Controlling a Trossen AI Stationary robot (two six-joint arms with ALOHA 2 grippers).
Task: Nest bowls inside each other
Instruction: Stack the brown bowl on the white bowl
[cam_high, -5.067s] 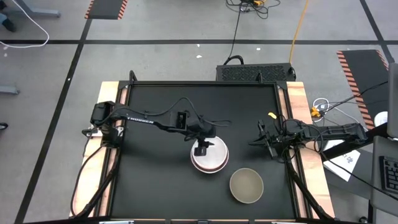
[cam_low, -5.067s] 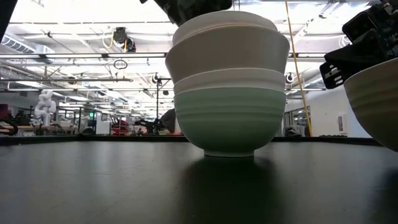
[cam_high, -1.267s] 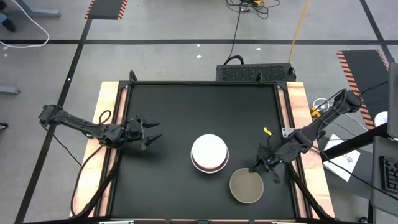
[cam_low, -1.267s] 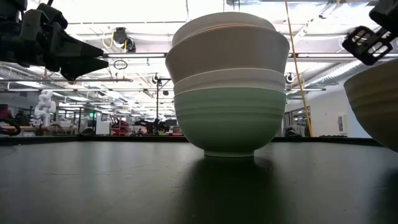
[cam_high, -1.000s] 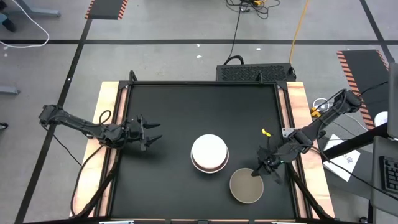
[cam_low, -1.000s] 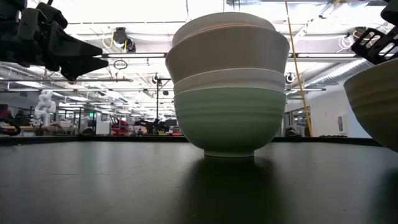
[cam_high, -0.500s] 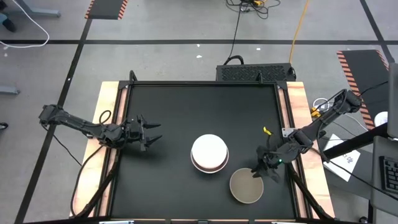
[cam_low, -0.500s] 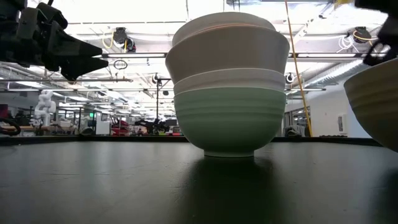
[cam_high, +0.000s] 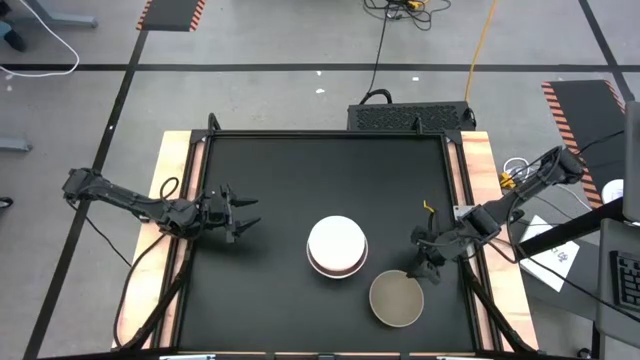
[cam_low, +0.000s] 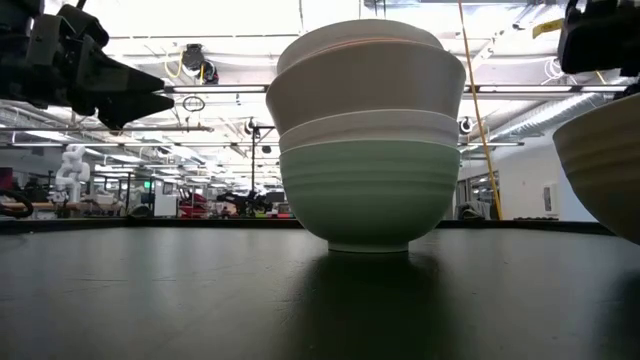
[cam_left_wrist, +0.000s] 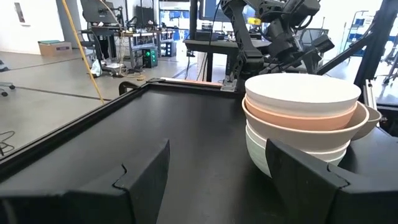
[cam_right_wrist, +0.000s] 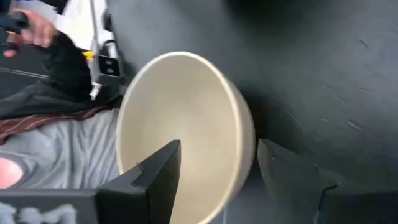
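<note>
The bowls (cam_high: 337, 246) stand as a nested stack near the middle of the matte black bench (cam_high: 270, 180), smooth round plastic with fine ridges ringing the walls: a mint-green bowl (cam_low: 365, 195) at the base in the low view, white ones above it, and in the left wrist view a coral-pink bowl (cam_left_wrist: 298, 121) showing as a band under the white top bowl (cam_left_wrist: 303, 94). Just beside the stack, apart from it, sits a single olive-tan bowl (cam_high: 396, 298), upright, its dull hollow facing up. The right gripper (cam_high: 420, 266) hangs over this bowl's rim with its jaws apart, one inside the hollow and one outside the wall. The left gripper (cam_high: 243, 212) hovers near the bench's left edge, well apart from the bowls, jaws spread and empty.
</note>
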